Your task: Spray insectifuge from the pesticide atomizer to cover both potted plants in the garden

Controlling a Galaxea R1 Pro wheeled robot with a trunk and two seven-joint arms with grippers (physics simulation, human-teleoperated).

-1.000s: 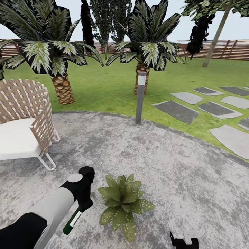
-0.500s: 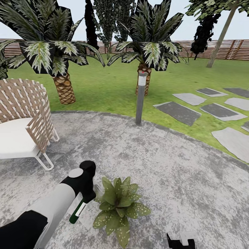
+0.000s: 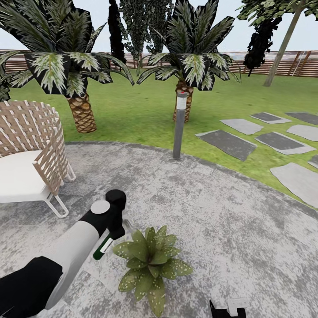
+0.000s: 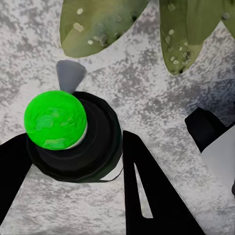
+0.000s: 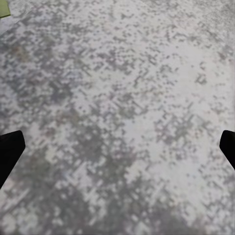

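In the head view my left gripper (image 3: 114, 226) is shut on the pesticide atomizer (image 3: 102, 247), a slim dark green bottle with a white label band that hangs tilted below the hand. It hovers just left of and above a potted plant (image 3: 150, 261), a broad rosette with pale-speckled leaves on the grey patio (image 3: 229, 229). The left wrist view looks along the atomizer (image 4: 73, 139) end-on, black fingers (image 4: 147, 188) on both sides and speckled leaves (image 4: 100, 22) beyond its grey nozzle. My right gripper (image 3: 227, 308) is low at the picture's bottom edge; its fingertips (image 5: 10, 152) stand wide apart over bare paving.
A wicker chair (image 3: 31, 154) with a white cushion stands at the left. A grey bollard lamp (image 3: 179, 128) rises at the patio's far rim, with two palms (image 3: 79, 110) behind on the lawn. Stepping stones (image 3: 247, 137) lie to the right, and a slat fence (image 3: 282, 62) closes the back.
The view shifted slightly at first. My left arm has lifted and pushed forward with the atomizer, which now hangs higher and closer to the plant's far left leaves.
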